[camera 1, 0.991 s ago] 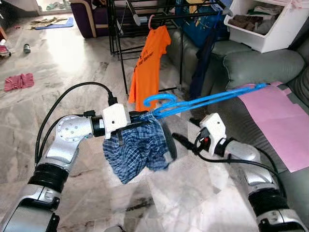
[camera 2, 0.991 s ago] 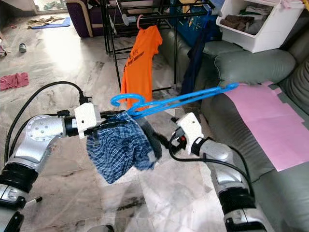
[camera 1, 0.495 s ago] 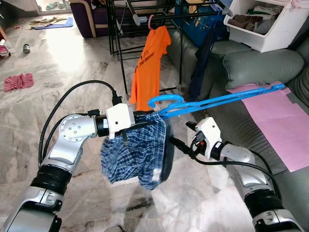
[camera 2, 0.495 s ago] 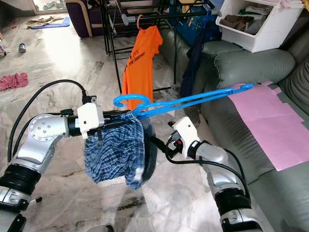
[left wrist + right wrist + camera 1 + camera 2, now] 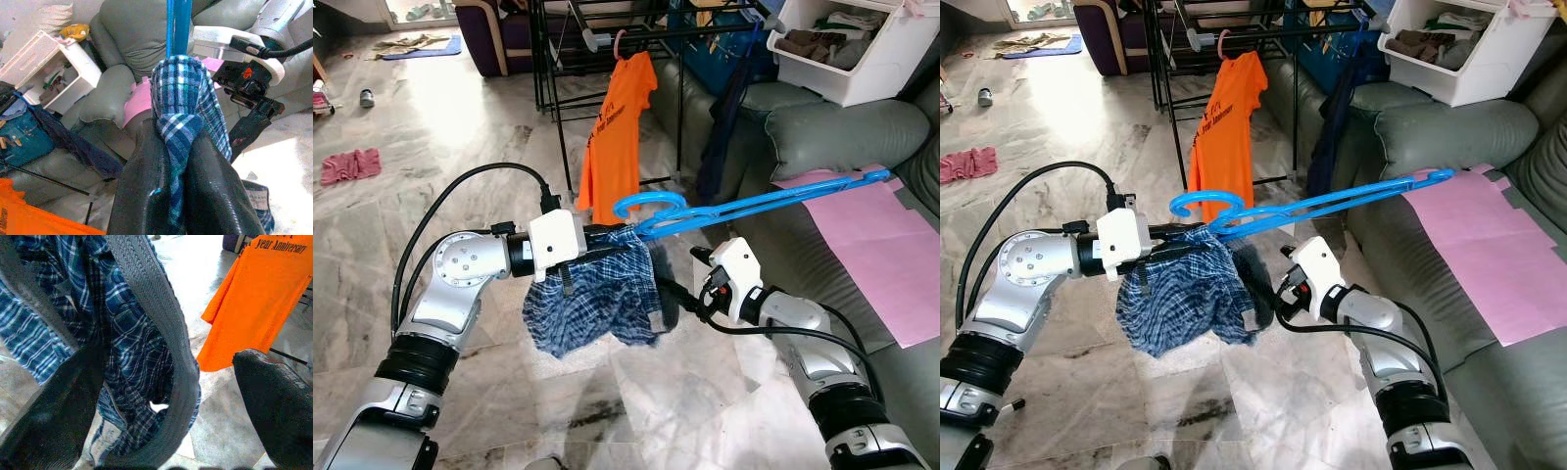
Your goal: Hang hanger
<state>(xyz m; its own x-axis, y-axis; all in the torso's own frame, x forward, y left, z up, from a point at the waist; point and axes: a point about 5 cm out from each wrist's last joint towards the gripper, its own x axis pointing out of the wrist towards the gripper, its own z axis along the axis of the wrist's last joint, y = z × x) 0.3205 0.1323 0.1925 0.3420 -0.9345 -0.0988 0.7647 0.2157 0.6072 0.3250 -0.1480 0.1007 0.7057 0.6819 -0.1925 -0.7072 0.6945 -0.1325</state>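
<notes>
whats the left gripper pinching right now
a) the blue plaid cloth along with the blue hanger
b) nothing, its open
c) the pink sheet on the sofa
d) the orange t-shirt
a: the left gripper is shut on the plaid cloth, bunched between its fingers in the left wrist view, with the blue hanger running out from the same grip.

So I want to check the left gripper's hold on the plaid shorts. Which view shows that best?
The left wrist view: the left gripper has its two black fingers pinched on a fold of the plaid shorts, under the blue hanger. The eye views show the shorts dangling from it; the right wrist view shows their cloth and waistband.
</notes>
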